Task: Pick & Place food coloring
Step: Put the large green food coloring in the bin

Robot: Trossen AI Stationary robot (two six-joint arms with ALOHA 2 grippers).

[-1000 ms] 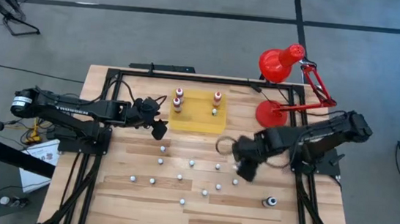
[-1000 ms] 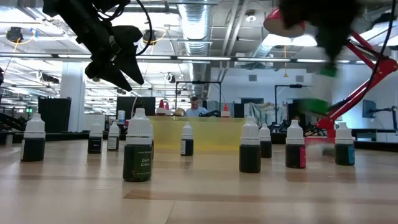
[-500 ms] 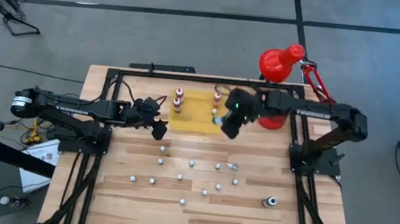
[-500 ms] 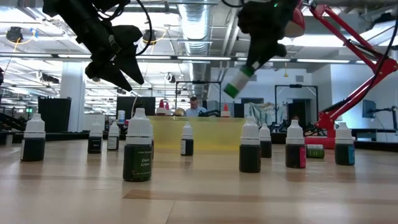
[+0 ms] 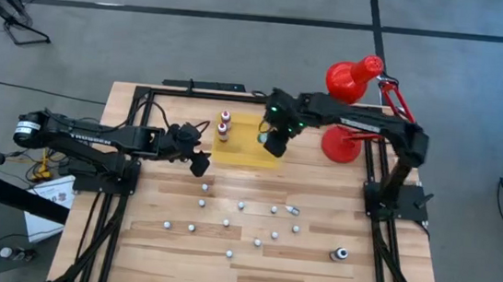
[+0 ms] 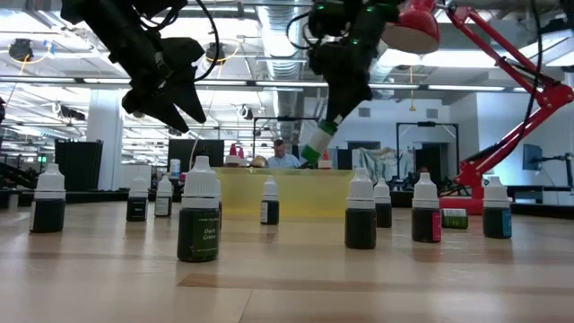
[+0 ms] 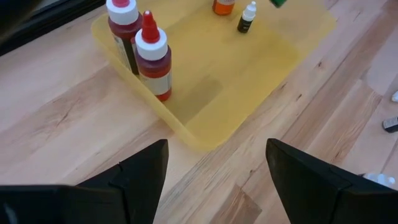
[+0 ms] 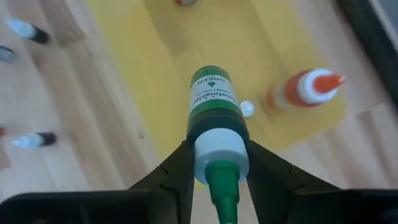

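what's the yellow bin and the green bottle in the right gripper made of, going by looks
The yellow bin looks like thin, smooth plastic: raised walls, rounded corners, faint sheen. The green bottle, held in the right gripper, looks like glossy plastic with a paper label and a white ribbed plastic collar.

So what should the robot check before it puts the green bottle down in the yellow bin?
1. Grip: the right pincer is shut on the green bottle near its cap. Ok.
2. Over the target: in the high view the bottle hangs above the yellow bin. Ok.
3. Bottle upright: it hangs tilted in the low view. Not ok.
4. Landing spot: bare bin floor lies below, but a small white-capped bottle and an orange bottle stand close by. Cannot tell.
5. Other arm clear: the left pincer waits open off the bin's left edge. Ok.
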